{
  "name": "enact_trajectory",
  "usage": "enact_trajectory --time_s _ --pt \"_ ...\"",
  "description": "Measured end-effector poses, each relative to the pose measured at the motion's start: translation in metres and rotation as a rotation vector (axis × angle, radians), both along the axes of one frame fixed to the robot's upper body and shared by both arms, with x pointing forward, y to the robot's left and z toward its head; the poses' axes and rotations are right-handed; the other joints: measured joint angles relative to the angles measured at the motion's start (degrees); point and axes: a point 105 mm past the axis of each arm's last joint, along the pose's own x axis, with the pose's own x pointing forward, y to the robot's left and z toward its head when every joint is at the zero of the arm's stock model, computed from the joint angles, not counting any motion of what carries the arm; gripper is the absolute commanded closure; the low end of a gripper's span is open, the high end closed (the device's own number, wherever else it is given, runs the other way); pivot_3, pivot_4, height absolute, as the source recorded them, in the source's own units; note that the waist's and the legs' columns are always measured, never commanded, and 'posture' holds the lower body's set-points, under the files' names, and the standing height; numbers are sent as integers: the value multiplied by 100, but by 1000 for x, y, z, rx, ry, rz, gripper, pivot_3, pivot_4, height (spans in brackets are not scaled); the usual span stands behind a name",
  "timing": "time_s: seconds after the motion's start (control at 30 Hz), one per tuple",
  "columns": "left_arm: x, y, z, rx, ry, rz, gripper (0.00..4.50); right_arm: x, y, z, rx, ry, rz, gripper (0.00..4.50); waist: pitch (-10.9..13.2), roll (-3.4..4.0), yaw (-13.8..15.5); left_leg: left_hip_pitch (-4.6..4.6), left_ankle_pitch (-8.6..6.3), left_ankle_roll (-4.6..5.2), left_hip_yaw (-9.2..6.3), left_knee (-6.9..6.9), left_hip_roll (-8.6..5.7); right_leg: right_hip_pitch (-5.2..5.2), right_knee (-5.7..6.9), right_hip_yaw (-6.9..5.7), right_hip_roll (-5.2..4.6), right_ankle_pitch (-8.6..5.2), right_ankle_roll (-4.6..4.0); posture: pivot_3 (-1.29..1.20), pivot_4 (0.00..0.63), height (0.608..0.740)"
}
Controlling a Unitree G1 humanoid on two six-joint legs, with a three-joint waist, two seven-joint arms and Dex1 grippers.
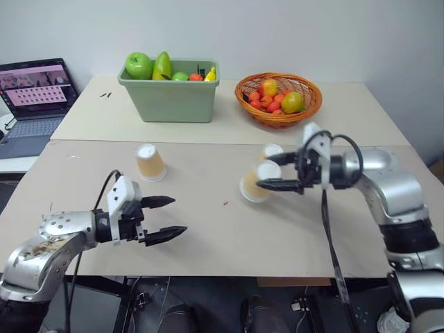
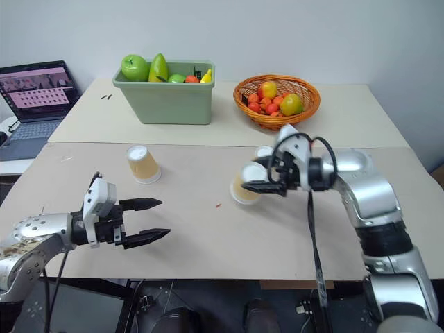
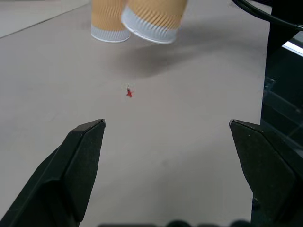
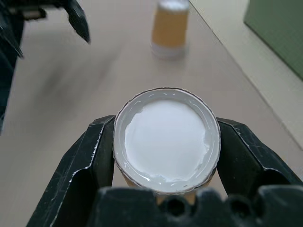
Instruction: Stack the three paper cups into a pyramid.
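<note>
From the head camera I count three paper cups on the counter (image 1: 208, 229). One cup (image 1: 150, 162) stands upside down toward the counter's left half, back from the front edge. A second cup (image 1: 270, 152) stands upside down near the middle right, just behind my right tool (image 1: 276, 172). The third cup (image 1: 254, 183) is upside down, slightly tilted, between that tool's two black fingers, gripped at its white base end, lifted off the surface. My left tool (image 1: 165, 218) hangs near the front left edge, fingers spread wide, nothing in them. On the far counter I see one green bin (image 1: 171, 94) of fruit and one orange wicker basket (image 1: 278, 98) of fruit; one laptop (image 1: 33, 104) sits off the left edge.

In the left wrist view, both fingers (image 3: 78, 165) stand far apart over bare counter, with one small red mark (image 3: 129, 92) and two cups beyond.

In the right wrist view, the fingers (image 4: 90, 161) clamp the held cup's white base; one upright-inverted cup stands farther off.
</note>
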Motion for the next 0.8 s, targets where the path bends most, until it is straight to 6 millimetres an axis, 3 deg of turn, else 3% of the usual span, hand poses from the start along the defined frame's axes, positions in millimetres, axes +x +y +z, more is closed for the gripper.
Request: enact_trajectory --time_s 0.07,0.23,0.53,0.57,0.63,0.8 --pt "0 -2 -2 0 11 -5 0 -3 20 -13 -23 43 71 1742 0 0 5 -19 -1 2 4 4 -1 -12 -1 -5 -3 0 0 0 150 727" --pt "2 -2 -2 -1 17 17 0 -3 46 -34 -58 117 141 1742 0 0 43 -118 -1 5 20 75 2 -90 37 -23 -6 1 0 0 150 727" --pt "-1 -5 -2 4 22 40 0 5 58 -48 -91 132 173 1742 0 1 15 -125 -4 9 9 86 5 -88 41 -32 -5 1 1 0 150 727" --pt "-1 -6 -2 5 22 41 0 5 59 -48 -90 130 175 754 1 1 13 -125 -4 9 9 86 5 -88 41 -32 -5 1 1 0 150 727" --pt "-1 -6 -2 1 26 44 0 6 59 -49 -93 130 175 156 1 1 10 -126 -4 9 9 85 5 -88 40 -32 -5 1 1 0 150 727" --pt "-3 -7 -2 -6 28 45 0 7 57 -47 -91 112 174 69 1 1 12 -126 -4 9 8 86 4 -88 41 -33 -6 1 1 0 150 727"
